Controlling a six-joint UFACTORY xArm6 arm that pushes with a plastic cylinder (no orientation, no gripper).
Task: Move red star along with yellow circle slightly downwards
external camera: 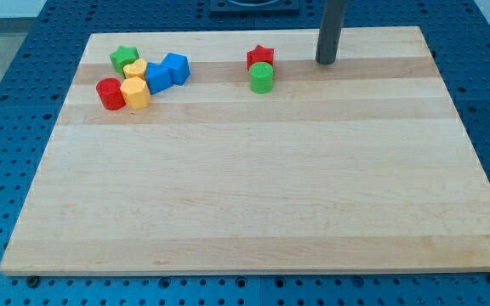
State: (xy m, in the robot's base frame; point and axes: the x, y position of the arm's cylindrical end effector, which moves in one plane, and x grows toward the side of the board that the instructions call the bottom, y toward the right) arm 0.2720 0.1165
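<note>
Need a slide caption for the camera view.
My tip sits right of the red star and green cylinder; other blocks cluster top-left on the board.

My tip (326,63) stands at three o'clock of the red star (260,57); the green cylinder (262,78) touches the star at six.

A pale wooden board (253,195) lies on a blue perforated surface (7,102). My tip (326,63) stands near the board's top edge, to the view's right of the red star (260,57) and apart from it. A green cylinder (262,77) sits just below the red star, touching it. Towards the view's top left is a cluster: a green star (123,58), a yellow block (135,70) whose shape is partly hidden, two blue blocks (157,77) (176,67) side by side, a red cylinder (109,93), and a yellow hexagonal block (135,93) touching the red cylinder. The tip is well apart from this cluster.
</note>
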